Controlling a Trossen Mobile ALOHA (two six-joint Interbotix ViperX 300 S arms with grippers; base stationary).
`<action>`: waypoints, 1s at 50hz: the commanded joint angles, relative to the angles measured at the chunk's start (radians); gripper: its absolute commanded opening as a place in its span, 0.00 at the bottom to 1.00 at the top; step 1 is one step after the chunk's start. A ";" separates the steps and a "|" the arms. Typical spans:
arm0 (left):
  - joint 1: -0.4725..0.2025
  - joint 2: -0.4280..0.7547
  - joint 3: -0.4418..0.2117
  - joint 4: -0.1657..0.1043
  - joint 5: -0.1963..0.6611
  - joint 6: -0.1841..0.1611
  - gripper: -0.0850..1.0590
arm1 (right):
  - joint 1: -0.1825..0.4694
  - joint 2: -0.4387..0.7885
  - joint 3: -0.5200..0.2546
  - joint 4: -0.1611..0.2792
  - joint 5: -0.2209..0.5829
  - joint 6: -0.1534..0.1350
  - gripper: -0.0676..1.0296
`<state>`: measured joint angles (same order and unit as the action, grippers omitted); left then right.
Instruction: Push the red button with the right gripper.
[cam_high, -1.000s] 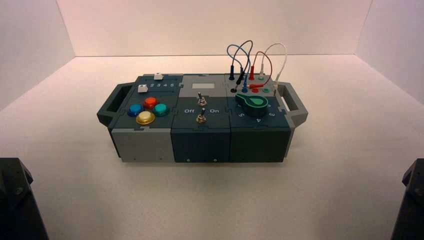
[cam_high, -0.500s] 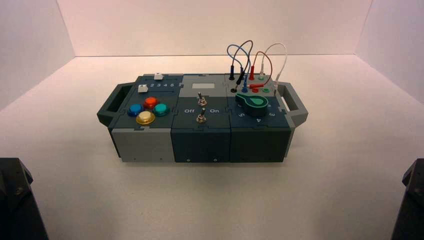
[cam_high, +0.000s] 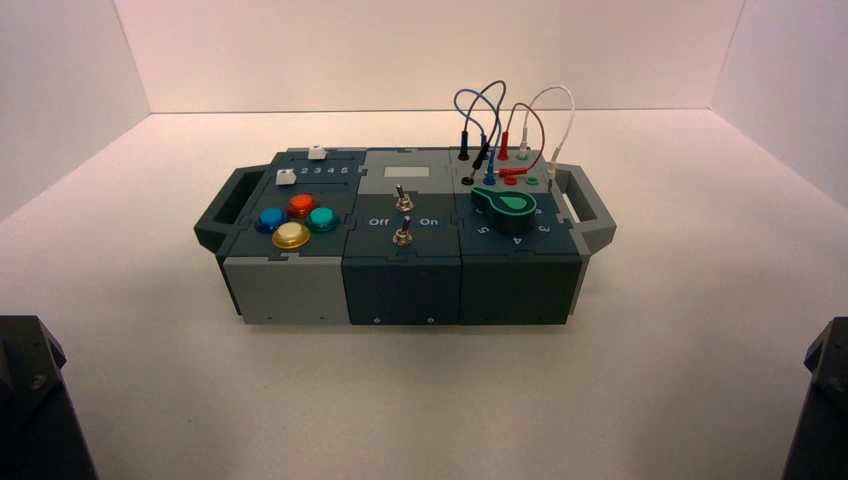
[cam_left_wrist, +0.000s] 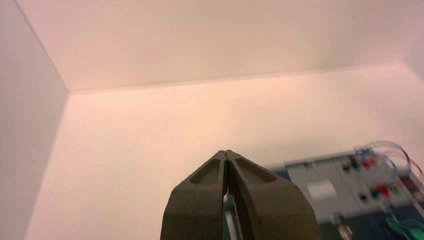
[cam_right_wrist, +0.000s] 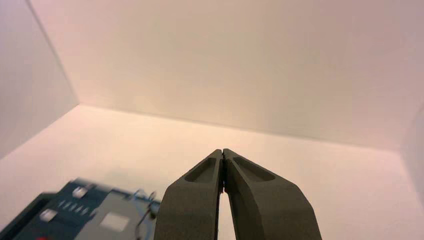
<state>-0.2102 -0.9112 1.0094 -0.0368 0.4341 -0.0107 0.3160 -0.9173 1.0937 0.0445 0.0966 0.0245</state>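
Fingers of the right gripper (cam_right_wrist: 222, 151) and left gripper (cam_left_wrist: 226, 153) pressed together, white tabletop (cam_high: 650, 350), white walls (cam_high: 430, 50), box (cam_high: 400, 235) mid-surface

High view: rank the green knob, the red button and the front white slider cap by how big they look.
1. The green knob, clearly largest.
2. The red button.
3. The front white slider cap, smallest, though it sits slightly farther from the camera, so the gap to the button is less certain.

Not much lettering on the box (cam_high: 400, 270): "Off" and "On" sat either side of the two toggle switches (cam_high: 401, 215) mid-frame. Digits ran along the slider strip (cam_high: 318, 170) upper left, unreadable from the wrist cameras.
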 joint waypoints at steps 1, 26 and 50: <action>-0.054 0.044 -0.069 -0.009 0.118 -0.002 0.05 | 0.034 0.044 -0.069 0.018 0.057 0.003 0.04; -0.190 0.285 -0.129 -0.002 0.365 0.005 0.05 | 0.293 0.387 -0.227 0.054 0.129 -0.002 0.04; -0.158 0.307 -0.121 0.017 0.402 0.006 0.05 | 0.468 0.775 -0.503 0.055 0.183 -0.003 0.04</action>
<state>-0.3881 -0.6013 0.9127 -0.0245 0.8207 -0.0061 0.7501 -0.1841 0.6657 0.0951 0.2684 0.0215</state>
